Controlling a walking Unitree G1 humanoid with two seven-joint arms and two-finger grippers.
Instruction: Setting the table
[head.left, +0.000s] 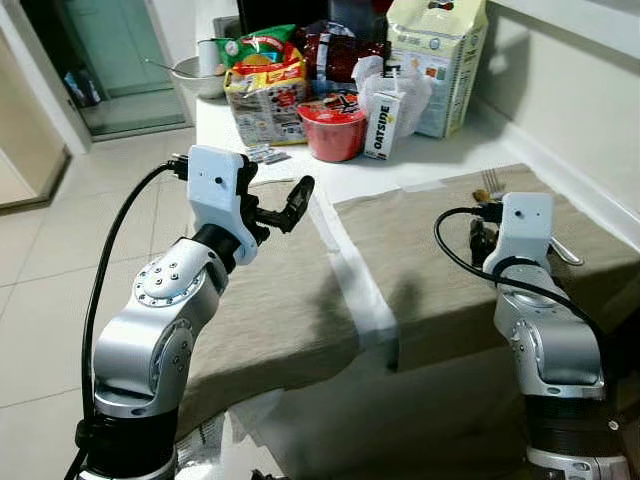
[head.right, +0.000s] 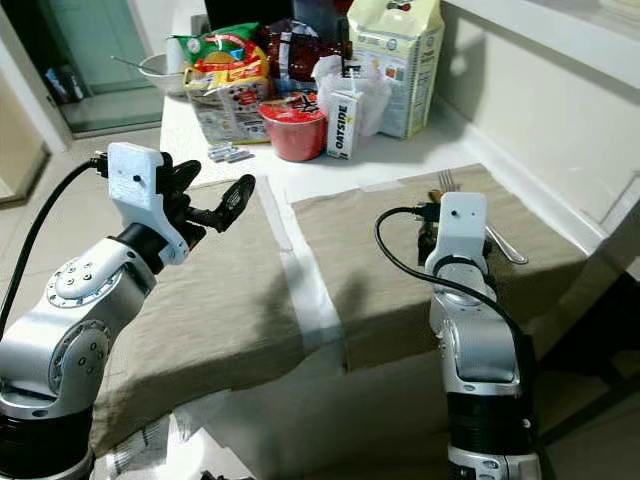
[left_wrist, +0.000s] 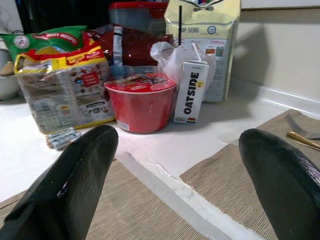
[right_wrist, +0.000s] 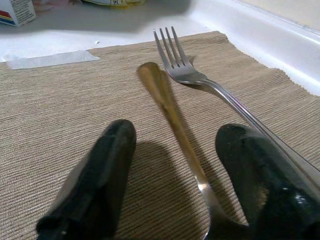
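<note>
1. State: right end effector (right_wrist: 175, 175) low over the right placemat (head.left: 420, 260), fingers (right_wrist: 95, 180) spread apart, gripping nothing. A gold-handled utensil (right_wrist: 167, 107) lies between them, silver end running back under the wrist. A fork (right_wrist: 187, 72) lies just beside it, tines toward the far edge of the desk (head.left: 350, 180).
2. State: left end effector (left_wrist: 175, 175) raised above the left placemat (head.left: 270, 310), released and empty, aimed at the groceries at the back.
3. Risk: the two utensils lie very close, possibly touching near the handles; the wrist view is too foreshortened there to tell. Closing the fingers could catch the fork handle as well, and drag or lift both.
4. Risk: the gold handle is thin and flat on woven cloth. Fingers may skate over it or pinch the mat instead, bunching the fabric.
5. Risk: a sideways nudge would push the fork toward the mat's right edge, near the wall.
6. Risk: the left arm, if swung forward, heads for the red bowl (left_wrist: 140, 102) and the oat drink carton (left_wrist: 192, 90); the tall, narrow carton looks easy to topple.
7. Note: the mats are taped down, so a snag would strain the tape strip (head.left: 350, 275).
</note>
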